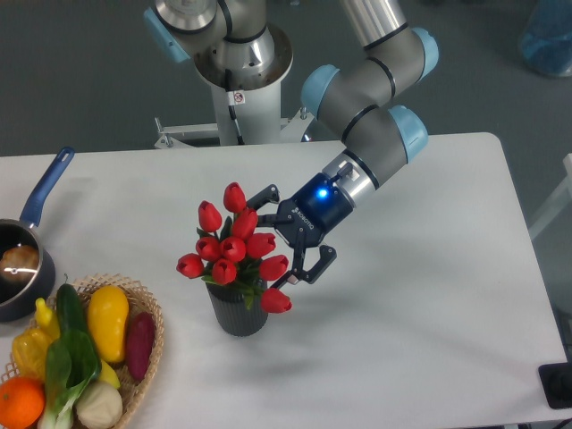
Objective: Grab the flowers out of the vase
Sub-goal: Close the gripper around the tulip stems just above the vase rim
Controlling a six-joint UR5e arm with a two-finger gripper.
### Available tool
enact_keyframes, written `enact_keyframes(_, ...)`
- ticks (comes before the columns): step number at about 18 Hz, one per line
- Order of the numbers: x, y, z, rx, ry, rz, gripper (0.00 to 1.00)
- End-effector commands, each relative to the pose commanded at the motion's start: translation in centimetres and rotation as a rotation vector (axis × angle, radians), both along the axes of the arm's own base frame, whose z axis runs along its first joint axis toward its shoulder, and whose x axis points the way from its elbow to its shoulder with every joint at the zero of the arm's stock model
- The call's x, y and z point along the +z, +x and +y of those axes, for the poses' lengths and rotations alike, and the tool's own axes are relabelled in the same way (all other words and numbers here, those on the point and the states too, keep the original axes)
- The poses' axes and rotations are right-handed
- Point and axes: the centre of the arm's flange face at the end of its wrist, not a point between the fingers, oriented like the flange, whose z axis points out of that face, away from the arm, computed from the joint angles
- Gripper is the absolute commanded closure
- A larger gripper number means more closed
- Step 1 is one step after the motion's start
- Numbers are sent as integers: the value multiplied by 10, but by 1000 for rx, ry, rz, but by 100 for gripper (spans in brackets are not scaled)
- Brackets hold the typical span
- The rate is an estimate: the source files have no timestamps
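Even, bright overhead light; the table [429, 295] reads near-white with soft, faint shadows beside the vase [238, 311]. Focus is sharp throughout, with no visible edge distortion.

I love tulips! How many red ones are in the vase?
10 tulips show: two high at the back, one far left, six bunched mid-bouquet, one drooping low right over the vase. The end effector or other buds may hide more.
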Motion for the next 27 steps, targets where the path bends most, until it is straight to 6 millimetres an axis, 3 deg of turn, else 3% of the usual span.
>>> enact_keyframes(3,-2,4,2,-8,-1,-3,0)
enact_keyframes(4,-3,6,3,-9,-3,-6,9)
enact_keyframes(8,-4,8,4,-12,-6,-9,82)
enact_keyframes(9,-4,8,3,-12,-7,-8,94)
enact_keyframes(10,-5,10,3,-12,-10,-10,98)
enact_keyframes(21,24,6,-6,29,-23,-36,100)
enact_keyframes(27,69,6,-7,65,-27,-66,100)
